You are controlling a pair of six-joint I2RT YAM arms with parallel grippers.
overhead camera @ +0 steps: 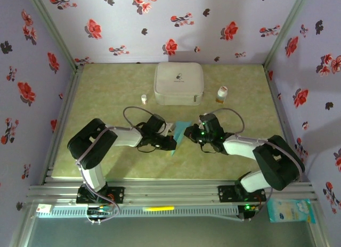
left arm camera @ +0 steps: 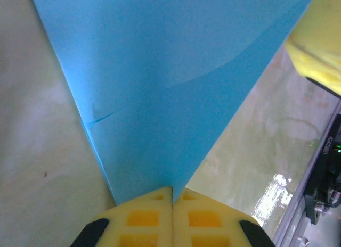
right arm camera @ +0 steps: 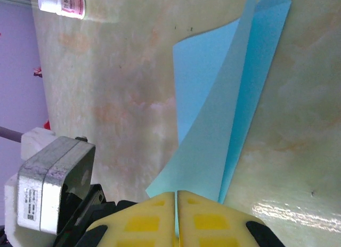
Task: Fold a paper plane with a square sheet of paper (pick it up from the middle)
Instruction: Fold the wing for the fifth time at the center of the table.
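walls: lavender wallpaper, red and dark flower print, across top, left and right of frame | corner posts: grey metal, slanting in from upper corners | tabletop: pale green-yellow marbled, centre | frame rail: ribbed aluminium, along bottom | light: even overall, bright glare patch at lower right, left wrist view

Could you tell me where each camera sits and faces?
Top external: above and behind, looking down on the table; left arm and right arm show.
Left wrist: on its arm, along the left gripper, shut on the blue paper.
Right wrist: along the right gripper, also shut on it.
All three share the paper.
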